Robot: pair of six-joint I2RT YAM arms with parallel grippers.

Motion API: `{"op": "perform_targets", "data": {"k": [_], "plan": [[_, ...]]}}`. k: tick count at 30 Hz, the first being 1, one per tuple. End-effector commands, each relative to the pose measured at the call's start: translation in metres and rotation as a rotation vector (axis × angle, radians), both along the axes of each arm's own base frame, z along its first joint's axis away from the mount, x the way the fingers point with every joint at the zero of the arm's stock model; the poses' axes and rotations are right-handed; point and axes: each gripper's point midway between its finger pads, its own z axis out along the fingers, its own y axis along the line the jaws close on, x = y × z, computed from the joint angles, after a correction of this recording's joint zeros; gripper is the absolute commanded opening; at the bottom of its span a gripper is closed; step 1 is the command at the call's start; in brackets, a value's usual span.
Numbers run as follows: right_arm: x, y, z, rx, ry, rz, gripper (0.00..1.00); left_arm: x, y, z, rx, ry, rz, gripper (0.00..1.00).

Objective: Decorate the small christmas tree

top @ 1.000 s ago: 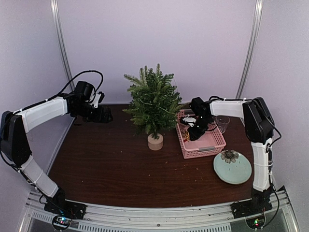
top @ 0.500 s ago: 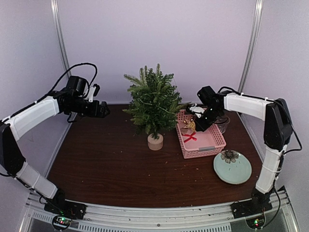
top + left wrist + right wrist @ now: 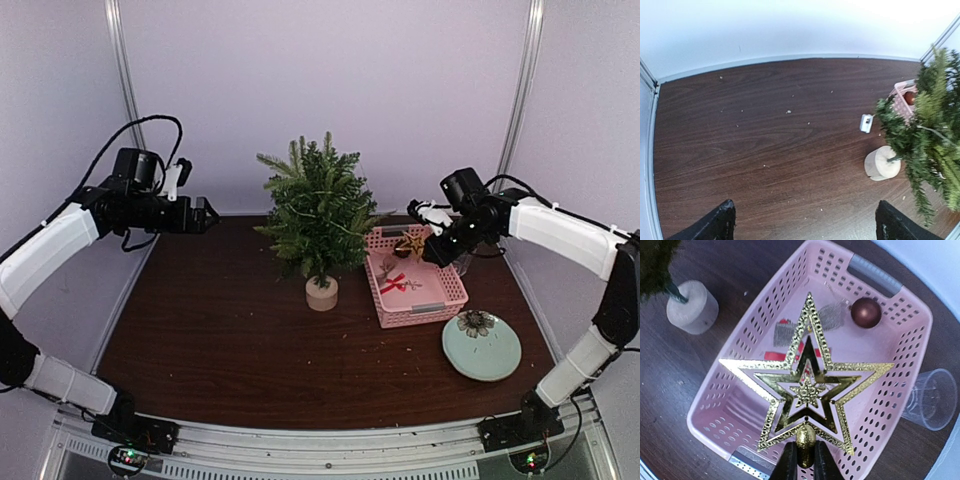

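The small christmas tree stands at the table's back centre on its pale stump base; the left wrist view shows its base and branches. My right gripper is shut on the stem of a gold star topper, held above the pink basket. In the right wrist view the star hangs over the basket. My left gripper is open and empty, held high left of the tree.
The basket holds a red ribbon, a dark red ball and a silver piece. A clear cup stands beside the basket. A pale green plate with a flower lies front right. A small white tag lies near the stump.
My right gripper has lifted the gold star up out of the basket and back to the right. My left arm has risen and drawn back to the left.
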Motion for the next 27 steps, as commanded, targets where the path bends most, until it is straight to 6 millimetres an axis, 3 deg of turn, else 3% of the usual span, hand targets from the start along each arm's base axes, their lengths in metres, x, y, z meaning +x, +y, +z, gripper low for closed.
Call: {"op": "perform_targets", "data": {"k": [1, 8, 13, 21, 27], "plan": [[0.007, 0.002, 0.061, 0.098, -0.196, -0.036, 0.08, -0.01, -0.004, 0.044, -0.073, -0.094, -0.028, 0.98], [0.001, 0.017, 0.165, 0.235, -0.46, -0.047, 0.09, -0.032, -0.02, 0.11, -0.179, -0.197, -0.103, 0.98], [-0.019, 0.048, 0.229, 0.301, -0.604, 0.001, 0.1, -0.054, -0.045, 0.151, -0.192, -0.296, -0.176, 0.97], [-0.054, 0.094, 0.298, 0.395, -0.785, 0.068, 0.11, -0.095, -0.107, 0.218, -0.281, -0.427, -0.341, 0.88], [-0.078, 0.135, 0.326, 0.465, -0.852, 0.101, 0.11, -0.123, -0.165, 0.248, -0.416, -0.506, -0.435, 0.82]]}}
